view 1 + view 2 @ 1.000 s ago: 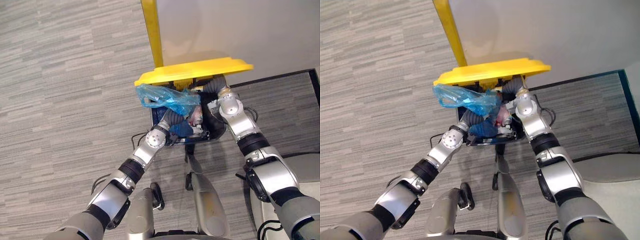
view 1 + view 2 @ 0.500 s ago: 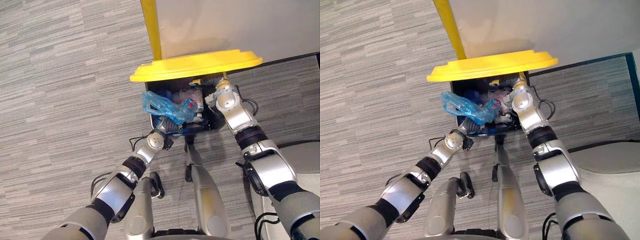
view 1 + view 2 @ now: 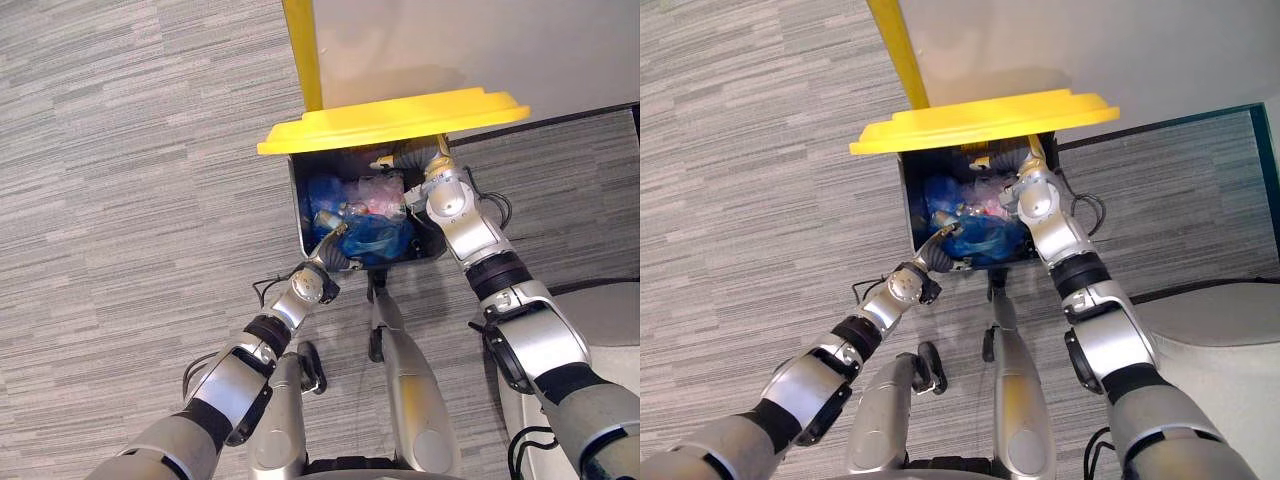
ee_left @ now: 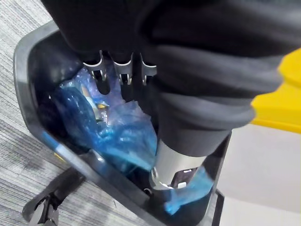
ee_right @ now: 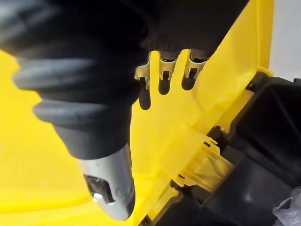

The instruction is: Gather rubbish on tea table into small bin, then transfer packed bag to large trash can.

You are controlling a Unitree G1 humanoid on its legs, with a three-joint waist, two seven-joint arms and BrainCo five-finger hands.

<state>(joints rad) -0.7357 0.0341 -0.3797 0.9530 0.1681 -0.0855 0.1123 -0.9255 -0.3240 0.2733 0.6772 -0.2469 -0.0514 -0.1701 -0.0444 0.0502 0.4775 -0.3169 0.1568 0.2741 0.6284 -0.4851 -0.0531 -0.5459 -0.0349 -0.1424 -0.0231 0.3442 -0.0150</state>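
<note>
Left wrist view: hung left hand (image 4: 176, 160) slack-fingered over blue bag (image 4: 117, 139) inside bin (image 4: 18, 61); pressed right hand (image 5: 110, 188) flat against yellow lid (image 5: 51, 155).

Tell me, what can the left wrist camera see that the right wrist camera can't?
Left wrist view: the blue bag lying in the black bin under the left hand, its fingers open, plus grey carpet. Right wrist view: the right hand, fingers straight, up against the underside of the yellow lid, and the lid's hinge. Both: that bin and the yellow lid.
</note>
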